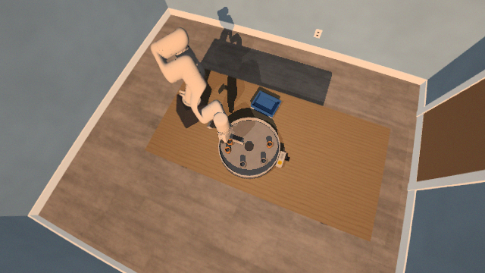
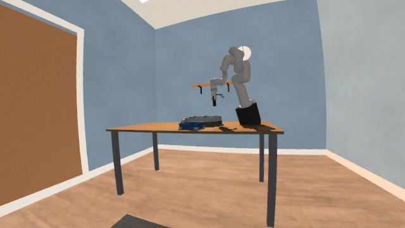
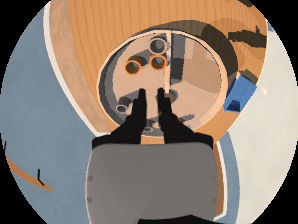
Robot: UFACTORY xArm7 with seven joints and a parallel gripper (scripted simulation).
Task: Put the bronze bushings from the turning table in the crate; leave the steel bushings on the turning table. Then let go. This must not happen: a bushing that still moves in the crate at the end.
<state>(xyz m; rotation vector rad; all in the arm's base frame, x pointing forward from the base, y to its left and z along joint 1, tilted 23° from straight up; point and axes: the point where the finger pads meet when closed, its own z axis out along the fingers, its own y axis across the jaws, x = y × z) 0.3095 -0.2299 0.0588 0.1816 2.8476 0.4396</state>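
The round turning table (image 1: 255, 129) (image 2: 205, 120) (image 3: 202, 95) carries upright bushings. Orange-rimmed bronze bushings (image 1: 227, 150) (image 3: 132, 67) (image 3: 158, 62) stand near its arm side; another bronze bushing (image 1: 269, 142) stands across the hub. Steel bushings (image 1: 242, 164) (image 1: 263, 161) (image 3: 122, 108) (image 3: 148, 129) are grey; another grey ring (image 3: 158, 46) stands right beside one bronze bushing in the wrist view. My gripper (image 2: 214, 105) (image 3: 151, 96) hangs well above the turning table, fingers slightly apart with nothing between them. The blue crate (image 1: 262, 110) (image 2: 191, 126) (image 3: 245, 90) shows no bushing. My fingers hide part of the turning table.
A thin upright bar (image 3: 168, 60) runs from the turning table's rim towards its hub, beside the bronze bushings. A small white box (image 1: 281, 159) with a yellow button is at the outer edge. The crate stands on the wooden table (image 1: 333, 167) close to the turning table.
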